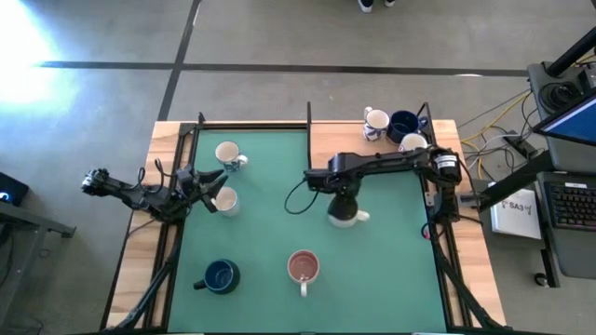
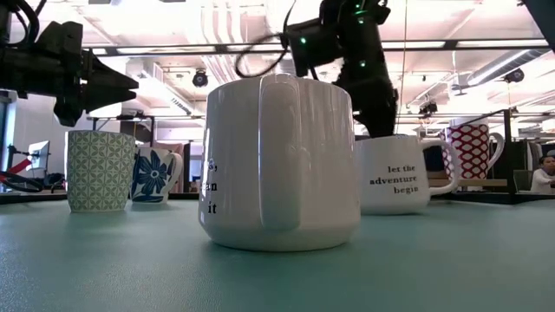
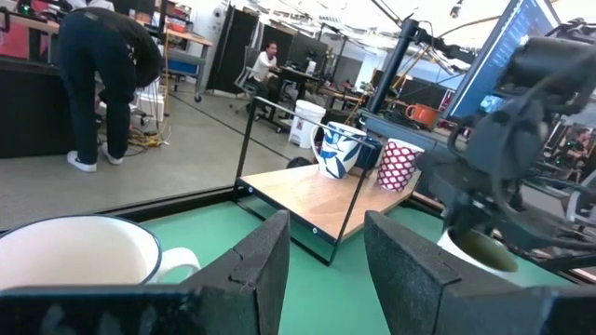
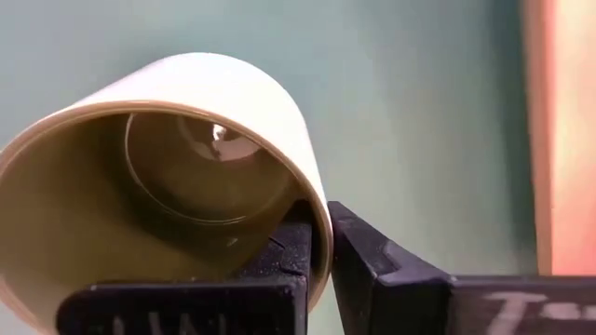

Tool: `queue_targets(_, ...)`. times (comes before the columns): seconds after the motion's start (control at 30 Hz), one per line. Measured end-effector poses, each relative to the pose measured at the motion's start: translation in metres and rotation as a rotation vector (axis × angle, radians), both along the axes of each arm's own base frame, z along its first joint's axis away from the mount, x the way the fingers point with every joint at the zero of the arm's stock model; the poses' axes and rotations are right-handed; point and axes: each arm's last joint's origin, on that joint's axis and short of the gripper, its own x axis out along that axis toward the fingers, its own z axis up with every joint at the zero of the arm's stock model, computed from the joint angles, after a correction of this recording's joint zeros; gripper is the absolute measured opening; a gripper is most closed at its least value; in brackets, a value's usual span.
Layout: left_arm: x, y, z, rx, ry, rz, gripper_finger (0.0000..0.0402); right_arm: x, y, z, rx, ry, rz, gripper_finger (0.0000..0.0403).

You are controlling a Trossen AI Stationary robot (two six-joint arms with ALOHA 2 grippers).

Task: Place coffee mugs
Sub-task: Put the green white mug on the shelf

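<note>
Cream glazed ceramic mug (image 4: 177, 177), rigid, slick and chip-prone, is pinched at its rim wall by the right gripper (image 4: 321, 261); left gripper (image 3: 326, 270) waits spread over the green surface (image 1: 270, 233).

— What do we see around the edges?
— A green tabletop (image 1: 270, 223), a keyboard (image 1: 570, 203) and yellow cables (image 1: 492, 119) to one side.
— And we see a person bending over (image 3: 104, 65) and another seated (image 3: 264, 65).
</note>
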Motion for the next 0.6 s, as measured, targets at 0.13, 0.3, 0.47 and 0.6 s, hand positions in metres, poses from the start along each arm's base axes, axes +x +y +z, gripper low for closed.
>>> queue_targets(0.13, 0.000, 0.000, 0.000, 0.000, 0.000, 0.000, 0.0123, -0.005, -0.008, 0.001, -0.028, 0.029, -0.153, 0.0014)
queue_targets(0.3, 0.000, 0.000, 0.000, 0.000, 0.000, 0.000, 0.0123, -0.003, -0.017, -0.001, -0.045, -0.003, -0.224, 0.0029)
queue_targets(0.47, 0.000, 0.000, 0.000, 0.000, 0.000, 0.000, 0.0123, 0.001, -0.022, -0.002, -0.061, -0.054, -0.202, 0.0079)
queue_targets(0.6, 0.000, 0.000, 0.000, 0.000, 0.000, 0.000, 0.0123, 0.002, -0.025, 0.000, -0.045, -0.062, -0.138, 0.0109)
